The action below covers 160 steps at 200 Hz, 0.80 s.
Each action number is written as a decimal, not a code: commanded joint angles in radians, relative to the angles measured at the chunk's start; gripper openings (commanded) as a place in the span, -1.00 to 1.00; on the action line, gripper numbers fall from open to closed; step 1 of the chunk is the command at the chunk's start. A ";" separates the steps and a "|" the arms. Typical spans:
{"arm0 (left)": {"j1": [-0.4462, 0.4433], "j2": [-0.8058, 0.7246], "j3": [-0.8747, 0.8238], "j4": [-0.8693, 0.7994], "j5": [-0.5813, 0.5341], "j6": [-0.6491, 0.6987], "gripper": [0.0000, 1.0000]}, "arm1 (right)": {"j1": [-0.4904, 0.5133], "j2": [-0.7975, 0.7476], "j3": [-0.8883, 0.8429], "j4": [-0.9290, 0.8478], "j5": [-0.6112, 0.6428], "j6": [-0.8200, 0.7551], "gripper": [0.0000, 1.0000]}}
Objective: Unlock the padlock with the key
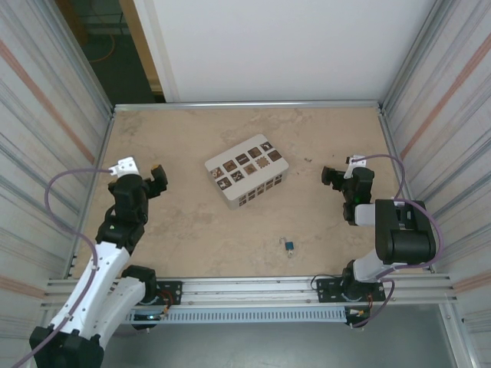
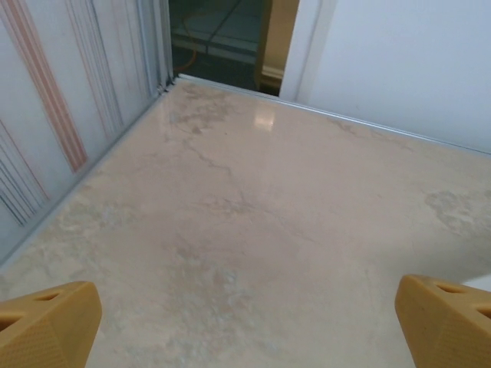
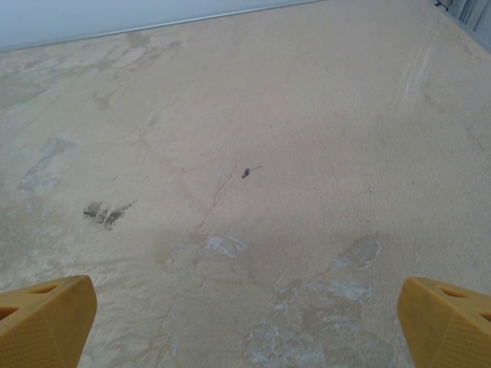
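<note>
We see left gripper (image 1: 158, 175) & right gripper (image 1: 331, 177) spread wide, empty; padlock (image 1: 289, 246) on table (image 1: 192, 238), apart from those 2.

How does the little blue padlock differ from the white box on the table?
Size: the padlock is tiny, the white box far bigger. Colour: the padlock is teal-blue with a silver shackle; the box is white with brown patterned squares. Place: the padlock lies by the near edge of the table, the box nearer the middle. Both rest on it.
</note>
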 commanded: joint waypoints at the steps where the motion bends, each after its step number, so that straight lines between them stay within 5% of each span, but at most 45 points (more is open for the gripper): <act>1: 0.012 0.042 -0.051 0.129 -0.085 0.100 0.97 | 0.006 0.002 0.004 -0.009 0.014 -0.027 0.98; 76: 0.135 0.163 -0.187 0.373 0.138 0.146 0.97 | 0.006 0.002 0.005 -0.008 0.014 -0.028 0.98; 160: 0.147 0.355 -0.278 0.681 0.223 0.209 0.97 | 0.008 0.001 0.004 -0.009 0.014 -0.028 0.98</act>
